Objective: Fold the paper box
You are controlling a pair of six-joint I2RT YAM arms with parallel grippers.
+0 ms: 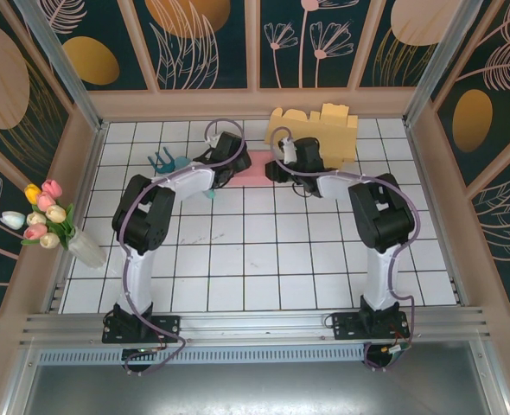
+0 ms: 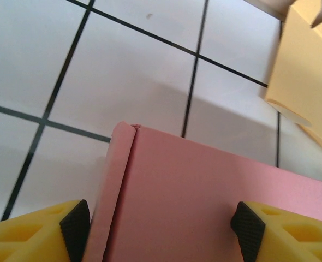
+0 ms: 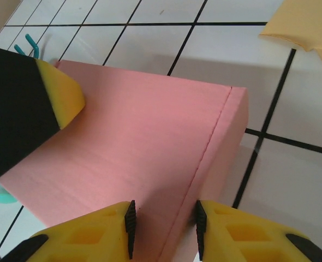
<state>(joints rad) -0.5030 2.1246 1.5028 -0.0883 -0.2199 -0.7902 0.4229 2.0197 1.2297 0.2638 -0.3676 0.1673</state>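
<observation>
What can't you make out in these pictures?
Top view: pink box partly hidden under left gripper and right gripper.
Top view: teal things too small to identify.
Right wrist: whether right gripper pinches the box; contact cut off at bottom edge.
Left wrist: box's near end cut off below.

One pink paper box (image 1: pixel 253 171), one yellow cardboard shape (image 1: pixel 333 130), two teal objects (image 1: pixel 164 161), one tulip vase (image 1: pixel 86 249).

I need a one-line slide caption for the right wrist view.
Right gripper straddles the creased edge of the pink paper box.
</observation>
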